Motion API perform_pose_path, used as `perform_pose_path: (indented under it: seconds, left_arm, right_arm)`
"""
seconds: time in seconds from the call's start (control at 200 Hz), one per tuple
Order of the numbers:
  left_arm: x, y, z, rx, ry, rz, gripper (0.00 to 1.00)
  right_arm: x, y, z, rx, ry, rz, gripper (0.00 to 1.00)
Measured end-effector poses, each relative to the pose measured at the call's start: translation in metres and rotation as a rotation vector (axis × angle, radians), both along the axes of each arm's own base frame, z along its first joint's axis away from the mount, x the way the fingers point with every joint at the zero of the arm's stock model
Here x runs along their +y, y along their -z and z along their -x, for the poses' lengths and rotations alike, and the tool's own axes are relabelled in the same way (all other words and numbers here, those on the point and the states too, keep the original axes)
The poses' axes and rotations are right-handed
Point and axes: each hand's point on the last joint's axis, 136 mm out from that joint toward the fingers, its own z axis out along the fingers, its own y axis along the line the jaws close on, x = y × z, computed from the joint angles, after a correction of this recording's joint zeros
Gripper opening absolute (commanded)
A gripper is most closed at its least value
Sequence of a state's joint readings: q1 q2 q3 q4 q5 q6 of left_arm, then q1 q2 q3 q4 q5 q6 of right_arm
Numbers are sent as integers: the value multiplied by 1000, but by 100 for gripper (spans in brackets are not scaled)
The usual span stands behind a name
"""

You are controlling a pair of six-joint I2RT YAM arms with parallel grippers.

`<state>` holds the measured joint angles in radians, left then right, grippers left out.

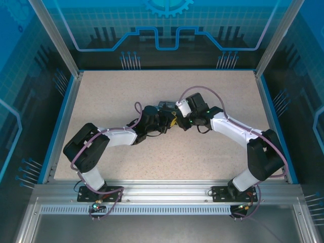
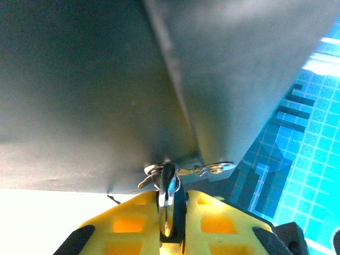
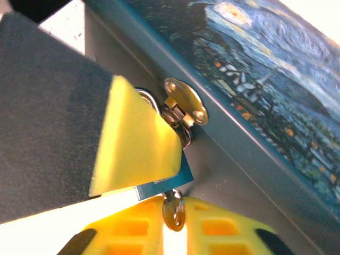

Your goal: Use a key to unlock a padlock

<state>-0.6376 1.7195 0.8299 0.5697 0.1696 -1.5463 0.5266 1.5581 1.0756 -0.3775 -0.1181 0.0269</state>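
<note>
**Key seated in the padlock, left pincer closed and right pincer opening at the box's hasp**

The padlock [image 3: 159, 185], a small bluish plate, hung at the brass-coloured hasp [image 3: 183, 103] on the grey side of the box [image 3: 255, 69], near the middle of the counter [image 1: 116, 91]. The key [image 3: 173, 213] stood in the lock's lower edge, its head pointing toward the right wrist camera.

The right pincer [image 3: 174, 226] was opening about the key's head, a yellow finger on either side. The left pincer [image 2: 167, 204] was closed on the padlock, which the left wrist view showed edge-on as a thin silvery strip between the yellow pads. In the right wrist view one of that pincer's fingers [image 3: 133, 143] covered most of the lock's face.

From above, the left arm [image 1: 114, 137] and the right arm [image 1: 235, 130] reached in from the near corners. Their elbows were bent outward and their wrists met nose to nose at the box.

A short line of pale letters ran along the padlock's edge, too small to read. The box's lid carried a swirling night-sky painting over a village.

The counter was speckled beige with a blue border, and an aluminium rail [image 1: 167, 191] ran along its near edge. Blue panels [image 1: 101, 30] printed with grids and circuit-like lines walled it in, with a gear [image 1: 167, 6] drawn at the top.
</note>
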Motion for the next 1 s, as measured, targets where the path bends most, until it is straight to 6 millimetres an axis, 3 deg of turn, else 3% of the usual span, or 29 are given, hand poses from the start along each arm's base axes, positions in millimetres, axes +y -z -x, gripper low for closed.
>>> perform_pose_path:
  seconds: [0.085,0.215,0.34,0.46,0.585,0.745,0.915,1.0]
  left_arm:
    - [0,1,0,-4,2,-2,0]
    - [-1,4,-1,-5,3,-1,0]
    - [-1,8,0,-11,8,-8,0]
    - [1,14,3,-18,20,-26,0]
    - [4,26,10,-10,38,-54,0]
    - [6,49,18,17,65,-93,0]
    - [9,69,22,30,71,-128,0]
    - [10,70,21,23,69,-135,20]
  right_arm:
    - [3,-5,3,17,-9,-46,54]
    - [-8,-19,9,37,31,-135,64]
    - [-18,-32,11,43,82,-216,68]
    - [-12,-34,14,84,110,-291,69]
    - [-7,-28,15,145,159,-355,69]
    - [-3,-1,11,248,240,-389,69]
    - [3,11,6,311,295,-422,69]
    - [4,10,1,315,315,-436,69]
